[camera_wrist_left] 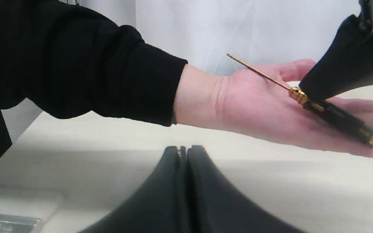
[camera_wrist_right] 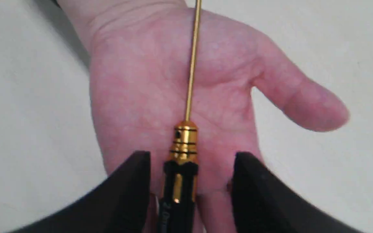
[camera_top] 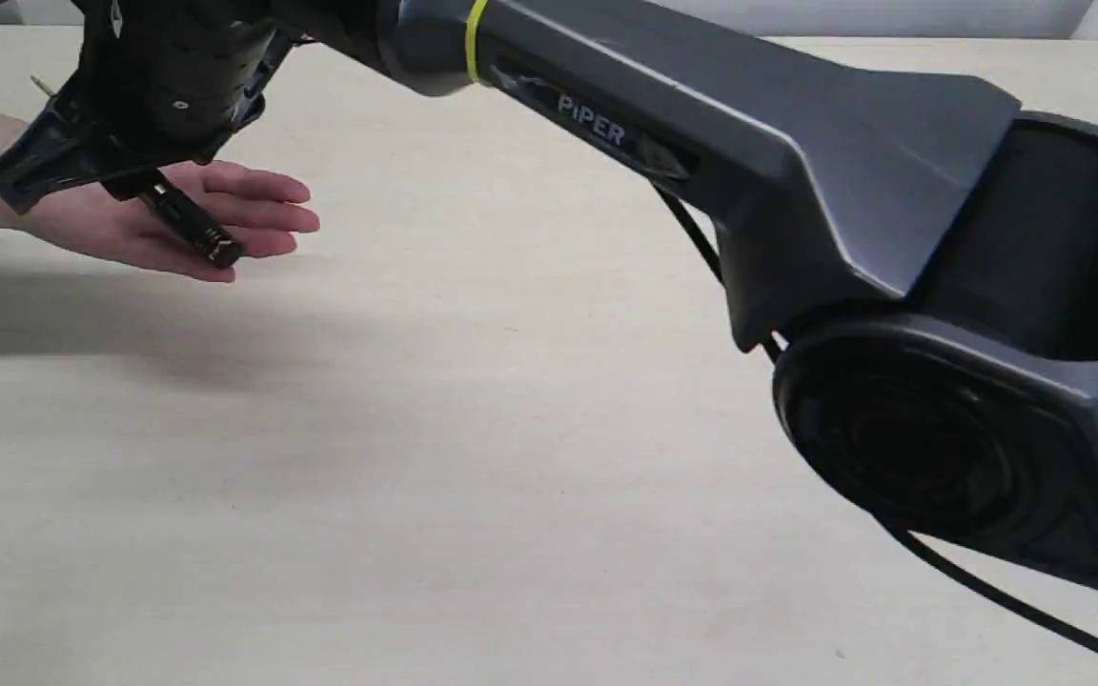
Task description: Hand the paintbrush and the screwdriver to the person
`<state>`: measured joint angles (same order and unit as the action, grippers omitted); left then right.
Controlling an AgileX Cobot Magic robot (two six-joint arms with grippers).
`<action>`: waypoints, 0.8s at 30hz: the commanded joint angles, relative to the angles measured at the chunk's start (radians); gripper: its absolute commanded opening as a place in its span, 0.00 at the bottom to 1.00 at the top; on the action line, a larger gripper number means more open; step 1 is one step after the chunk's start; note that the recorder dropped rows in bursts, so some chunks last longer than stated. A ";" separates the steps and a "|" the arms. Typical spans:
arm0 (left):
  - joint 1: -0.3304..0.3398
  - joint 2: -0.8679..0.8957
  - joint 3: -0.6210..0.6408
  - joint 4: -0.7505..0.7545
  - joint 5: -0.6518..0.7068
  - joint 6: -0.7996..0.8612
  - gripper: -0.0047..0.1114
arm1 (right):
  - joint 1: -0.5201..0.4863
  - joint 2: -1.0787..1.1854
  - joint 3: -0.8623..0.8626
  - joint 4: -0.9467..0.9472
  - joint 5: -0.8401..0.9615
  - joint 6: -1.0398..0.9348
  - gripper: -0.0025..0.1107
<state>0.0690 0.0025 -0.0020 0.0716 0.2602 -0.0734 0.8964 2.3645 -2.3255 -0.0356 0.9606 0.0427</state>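
Observation:
The person's hand (camera_top: 254, 214) lies palm up at the table's far left. The screwdriver (camera_top: 194, 227), with a black handle, gold rings and a thin gold shaft, rests across that palm (camera_wrist_right: 134, 90). My right gripper (camera_wrist_right: 191, 176) is open over the hand, its two fingers standing on either side of the screwdriver's handle (camera_wrist_right: 178, 191) with a gap on each side. The left wrist view shows the screwdriver (camera_wrist_left: 335, 115) from the side on the hand (camera_wrist_left: 254, 106), under one right finger (camera_wrist_left: 338, 71). My left gripper (camera_wrist_left: 186, 152) is shut and holds nothing. No paintbrush is in view.
My right arm (camera_top: 701, 143) stretches across the pale wooden table (camera_top: 473, 457) from the right side to the far left. A black sleeve (camera_wrist_left: 76, 61) covers the person's forearm. A flat silvery object (camera_wrist_left: 8, 221) lies near my left gripper.

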 commanded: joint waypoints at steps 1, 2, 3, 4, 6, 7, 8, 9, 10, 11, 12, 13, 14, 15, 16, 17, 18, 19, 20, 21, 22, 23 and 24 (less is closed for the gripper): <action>-0.006 -0.002 0.002 -0.003 -0.011 -0.002 0.04 | -0.009 -0.051 -0.001 -0.084 0.049 0.027 0.21; -0.006 -0.002 0.002 -0.003 -0.011 -0.002 0.04 | -0.015 -0.069 -0.001 -0.089 0.066 0.026 0.11; -0.006 -0.002 0.002 -0.003 -0.011 -0.002 0.04 | -0.023 -0.085 -0.001 -0.092 0.077 0.026 0.06; -0.006 -0.002 0.002 -0.003 -0.011 -0.002 0.04 | -0.035 -0.108 -0.001 -0.088 0.091 0.024 0.06; -0.006 -0.002 0.002 -0.003 -0.011 -0.002 0.04 | -0.061 -0.160 -0.001 -0.088 0.115 0.021 0.06; -0.006 -0.002 0.002 -0.003 -0.011 -0.002 0.04 | -0.072 -0.183 -0.001 -0.088 0.128 0.021 0.06; -0.006 -0.002 0.002 -0.003 -0.011 -0.002 0.04 | -0.085 -0.214 -0.001 -0.088 0.137 0.021 0.06; -0.006 -0.002 0.002 -0.003 -0.011 -0.002 0.04 | -0.098 -0.246 -0.001 -0.084 0.144 0.016 0.06; -0.006 -0.002 0.002 -0.003 -0.011 -0.002 0.04 | -0.107 -0.273 -0.001 -0.084 0.146 0.016 0.06; -0.006 -0.002 0.002 -0.003 -0.011 -0.002 0.04 | -0.117 -0.308 -0.001 -0.084 0.151 0.010 0.06; -0.006 -0.002 0.002 -0.003 -0.011 -0.002 0.04 | -0.125 -0.335 -0.001 -0.084 0.153 0.000 0.06; -0.006 -0.002 0.002 -0.003 -0.011 -0.002 0.04 | -0.136 -0.378 -0.001 -0.084 0.155 -0.015 0.06; -0.006 -0.002 0.002 -0.003 -0.011 -0.002 0.04 | -0.144 -0.414 -0.001 -0.084 0.158 -0.025 0.06; -0.006 -0.002 0.002 -0.003 -0.011 -0.002 0.04 | -0.152 -0.442 -0.001 -0.086 0.160 -0.030 0.06; -0.006 -0.002 0.002 -0.003 -0.011 -0.002 0.04 | -0.162 -0.476 -0.001 -0.096 0.167 -0.031 0.06; -0.006 -0.002 0.002 -0.003 -0.011 -0.002 0.04 | -0.167 -0.508 0.001 -0.105 0.174 -0.031 0.06; -0.006 -0.002 0.002 -0.003 -0.011 -0.002 0.04 | -0.180 -0.541 0.006 -0.116 0.183 -0.031 0.06; -0.006 -0.002 0.002 -0.003 -0.008 -0.002 0.04 | -0.188 -0.572 0.018 -0.133 0.188 -0.031 0.06; -0.006 -0.002 0.002 -0.005 -0.008 -0.002 0.04 | -0.196 -0.599 0.033 -0.149 0.190 -0.031 0.06; -0.006 -0.002 0.002 -0.005 -0.010 -0.002 0.04 | -0.207 -0.628 0.060 -0.165 0.188 -0.031 0.06; -0.006 -0.002 0.002 -0.005 -0.010 -0.002 0.04 | -0.225 -0.672 0.092 -0.176 0.178 -0.043 0.06; -0.006 -0.002 0.002 -0.005 -0.010 -0.002 0.04 | -0.246 -0.710 0.131 -0.176 0.165 -0.053 0.06; -0.006 -0.002 0.002 -0.005 -0.010 -0.002 0.04 | -0.271 -0.750 0.179 -0.174 0.146 -0.058 0.06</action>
<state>0.0690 0.0025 -0.0020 0.0716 0.2602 -0.0734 0.6590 1.6690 -2.1993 -0.1919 1.1179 0.0000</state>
